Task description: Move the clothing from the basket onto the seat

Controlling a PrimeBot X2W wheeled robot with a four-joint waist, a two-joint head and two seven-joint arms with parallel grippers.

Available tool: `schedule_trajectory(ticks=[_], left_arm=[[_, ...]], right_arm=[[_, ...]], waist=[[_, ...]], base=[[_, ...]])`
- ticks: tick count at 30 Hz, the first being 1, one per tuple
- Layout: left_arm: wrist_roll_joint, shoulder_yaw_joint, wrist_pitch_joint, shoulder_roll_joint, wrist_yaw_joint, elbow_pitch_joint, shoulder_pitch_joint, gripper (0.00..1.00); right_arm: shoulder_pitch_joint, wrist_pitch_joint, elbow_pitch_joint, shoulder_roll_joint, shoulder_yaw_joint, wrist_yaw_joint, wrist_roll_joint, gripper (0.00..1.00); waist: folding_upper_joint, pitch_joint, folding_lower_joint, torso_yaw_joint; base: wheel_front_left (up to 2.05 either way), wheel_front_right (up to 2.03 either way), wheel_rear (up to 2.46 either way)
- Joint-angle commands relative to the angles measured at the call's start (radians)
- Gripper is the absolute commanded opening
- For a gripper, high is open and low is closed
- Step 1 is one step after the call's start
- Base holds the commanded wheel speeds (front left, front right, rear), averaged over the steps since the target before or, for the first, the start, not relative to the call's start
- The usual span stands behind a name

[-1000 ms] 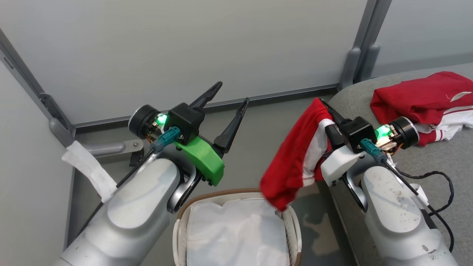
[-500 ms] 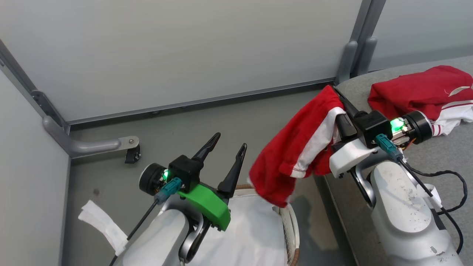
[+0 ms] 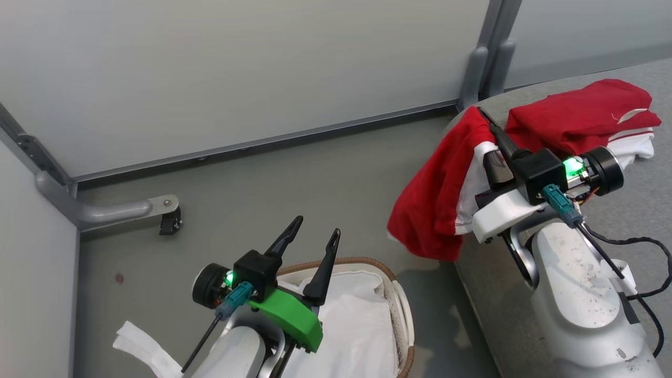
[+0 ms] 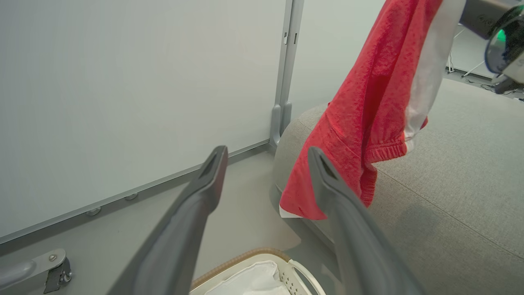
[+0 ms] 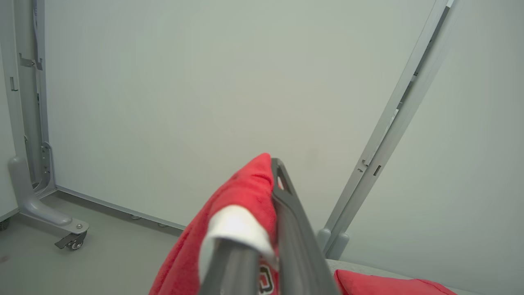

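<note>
Head view: the jersey is clamped at its top fold between the closed fingers of the right gripper and hung over the edge of the seat, apart from the basket; a garment is laid on the seat just behind that gripper; the left gripper is held spread and empty above the basket. Left wrist view: nothing is seen between the parted fingers; the jersey is hung beyond them. Right wrist view: the jersey is draped over one finger and pinched against the other.
</note>
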Motion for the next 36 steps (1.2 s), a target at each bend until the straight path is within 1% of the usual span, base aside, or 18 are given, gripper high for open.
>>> schedule_trajectory(ticks=[1, 6, 11, 17, 23, 29, 32, 33, 36], left_arm=[[0.012, 0.011, -0.003, -0.004, -0.003, -0.002, 0.019, 1.00], [0.032, 0.028, -0.003, -0.014, -0.008, -0.012, 0.024, 1.00], [0.043, 0.016, -0.003, -0.019, -0.009, -0.024, 0.011, 1.00], [0.037, -0.021, -0.003, -0.021, -0.009, -0.040, -0.017, 1.00], [0.046, -0.049, -0.003, -0.022, -0.009, -0.063, -0.051, 1.00], [0.053, -0.064, -0.003, -0.008, -0.009, -0.089, -0.097, 1.00], [0.058, -0.069, -0.002, 0.001, -0.009, -0.102, -0.118, 1.00], [0.062, -0.069, -0.002, 0.006, -0.009, -0.108, -0.132, 1.00], [0.067, -0.066, -0.002, 0.014, -0.009, -0.117, -0.146, 1.00]], right_arm=[[-0.004, -0.002, -0.013, -0.003, -0.005, -0.001, -0.007, 0.00], [-0.008, -0.002, -0.040, -0.003, -0.030, -0.001, -0.027, 0.00], [-0.013, -0.002, -0.061, -0.003, -0.070, -0.001, -0.046, 0.00], [-0.026, -0.002, -0.078, -0.004, -0.108, -0.001, -0.051, 0.00], [-0.065, -0.002, -0.097, -0.003, -0.136, -0.001, -0.046, 0.00], [-0.188, -0.002, -0.106, -0.023, -0.174, -0.001, -0.051, 0.00], [-0.292, -0.002, -0.094, -0.059, -0.211, -0.001, -0.057, 0.00], [-0.370, -0.002, -0.084, -0.096, -0.238, -0.001, -0.063, 0.00], [-0.485, -0.002, -0.065, -0.151, -0.288, -0.001, -0.073, 0.00]], waist=[[0.0000, 0.012, 0.0000, -0.035], [0.0000, 0.035, 0.0000, -0.110], [0.0000, 0.064, 0.0000, -0.180], [0.0000, 0.104, 0.0000, -0.225], [0.0000, 0.172, 0.0000, -0.219], [0.0000, 0.264, 0.0000, -0.184], [0.0000, 0.310, 0.0000, -0.163], [0.0000, 0.338, 0.0000, -0.150], [0.0000, 0.369, 0.0000, -0.133]], base=[[0.00, 0.00, 0.00], [0.00, 0.00, 0.00], [0.00, 0.00, 0.00], [0.00, 0.00, 0.00], [0.00, 0.00, 0.00], [0.00, 0.00, 0.00], [0.00, 0.00, 0.00], [0.00, 0.00, 0.00], [0.00, 0.00, 0.00]])
